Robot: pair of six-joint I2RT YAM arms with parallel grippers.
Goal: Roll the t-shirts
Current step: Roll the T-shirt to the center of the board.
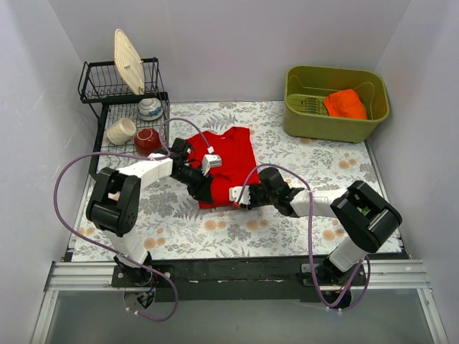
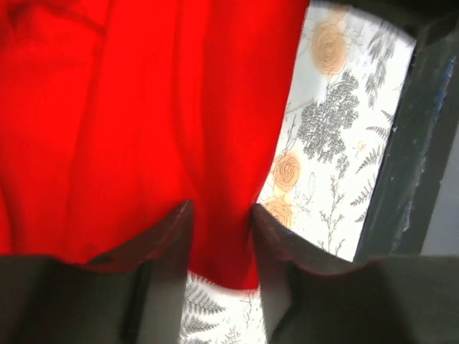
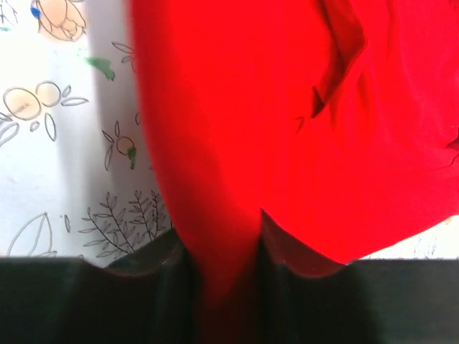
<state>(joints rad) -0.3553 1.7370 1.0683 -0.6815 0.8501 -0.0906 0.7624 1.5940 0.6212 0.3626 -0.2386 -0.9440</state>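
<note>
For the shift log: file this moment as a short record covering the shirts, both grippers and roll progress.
red t-shirt: mid-table on the floral cloth, folded narrow, no roll visible
orange bundle: inside the green tub, far right corner
left gripper: at the shirt's left edge, jaws apart, fabric edge between them
right gripper: at the shirt's near edge, closing on a fold of fabric
surroundings: dish rack at far left, holding a red bowl
</note>
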